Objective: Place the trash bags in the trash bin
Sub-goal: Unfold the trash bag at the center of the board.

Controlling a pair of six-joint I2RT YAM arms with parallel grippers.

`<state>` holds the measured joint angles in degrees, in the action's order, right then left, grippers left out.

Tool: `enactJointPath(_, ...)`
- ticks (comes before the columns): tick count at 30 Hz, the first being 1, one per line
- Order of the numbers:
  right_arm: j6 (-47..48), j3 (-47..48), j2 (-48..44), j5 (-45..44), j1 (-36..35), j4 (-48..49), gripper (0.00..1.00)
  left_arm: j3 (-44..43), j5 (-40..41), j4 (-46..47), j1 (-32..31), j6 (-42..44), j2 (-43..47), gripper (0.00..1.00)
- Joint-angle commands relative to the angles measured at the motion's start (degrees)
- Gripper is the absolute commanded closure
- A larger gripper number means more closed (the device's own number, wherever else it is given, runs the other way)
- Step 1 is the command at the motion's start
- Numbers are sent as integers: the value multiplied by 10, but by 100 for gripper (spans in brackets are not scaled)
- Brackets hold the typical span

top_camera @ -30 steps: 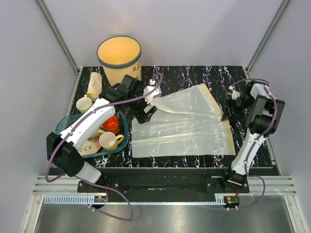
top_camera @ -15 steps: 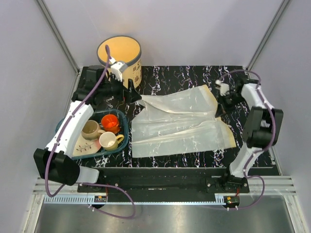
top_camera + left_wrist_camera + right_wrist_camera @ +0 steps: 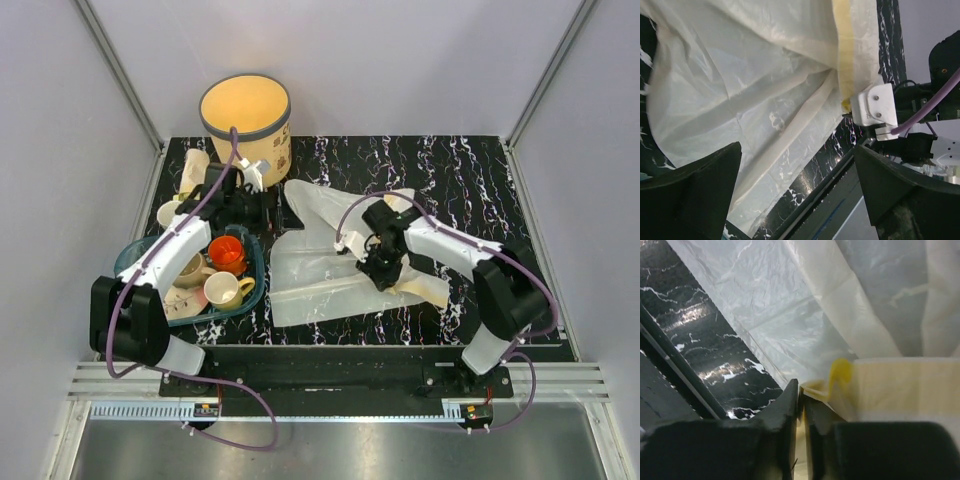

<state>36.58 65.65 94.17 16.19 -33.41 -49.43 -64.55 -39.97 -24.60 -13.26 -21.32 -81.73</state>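
Note:
The trash bags (image 3: 315, 270) lie as one crumpled translucent sheet on the black marble table, its right part folded over toward the middle. My right gripper (image 3: 380, 274) is over the sheet's middle, shut on its yellow-tinted edge (image 3: 840, 372), which is pinched between the jaws (image 3: 802, 399). My left gripper (image 3: 283, 212) hovers at the sheet's upper left corner, open and holding nothing (image 3: 797, 150); the sheet (image 3: 755, 85) spreads ahead of it. The trash bin (image 3: 245, 118) stands upright at the back left, just behind the left gripper.
A teal dish tray (image 3: 256, 268) with an orange cup (image 3: 228, 252) and cream mugs (image 3: 225, 290) sits at the left, under the left arm. More cups (image 3: 172, 213) stand behind it. The table's front edge (image 3: 380, 345) runs just below the sheet.
My right arm swung from the table's right side to the middle, shutting on the bag's edge and folding it leftward. My left arm moved back from the bin toward the bag's corner.

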Motion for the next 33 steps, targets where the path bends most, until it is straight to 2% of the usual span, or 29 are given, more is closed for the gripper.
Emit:
enactJointPath(1, -12, 25, 25, 14, -6, -13, 68, 15, -13, 70, -35, -27, -14, 4)
enactJointPath(3, -29, 47, 12, 24, 13, -22, 50, 22, -15, 80, -44, -25, -14, 5)
enactJointPath(4, -38, 55, -6, 32, 24, -31, 35, 22, -19, 88, -48, -28, -14, 5)
enactJointPath(6, -65, 82, -21, 50, 58, -45, 29, 27, -19, 93, -51, -28, -13, 5)
enactJointPath(13, -105, 125, -57, 72, 167, -75, 29, 43, -6, 139, -82, -33, 4, 7)
enactJointPath(19, -138, 155, -15, 140, 227, -115, 32, -28, 2, 169, -143, -72, -74, 11)
enactJointPath(23, -105, 146, 0, 203, 241, -154, 46, -63, 1, 206, -186, -115, -122, 14)
enactJointPath(24, -99, 139, -4, 219, 241, -165, 58, -67, -3, 222, -200, -130, -132, 16)
enactJointPath(26, -89, 113, -13, 243, 240, -164, 68, -80, -6, 234, -210, -148, -157, 25)
enactJointPath(28, -81, 90, -21, 246, 240, -162, 83, -83, -13, 244, -225, -179, -176, 32)
enactJointPath(29, -77, 84, -21, 242, 240, -162, 84, -76, -11, 261, -230, -189, -180, 35)
enactJointPath(31, -65, 72, -21, 242, 240, -169, 90, -60, -14, 298, -245, -230, -188, 36)
enactJointPath(33, -62, 68, -26, 239, 240, -170, 91, -37, -17, 340, -259, -269, -196, 41)
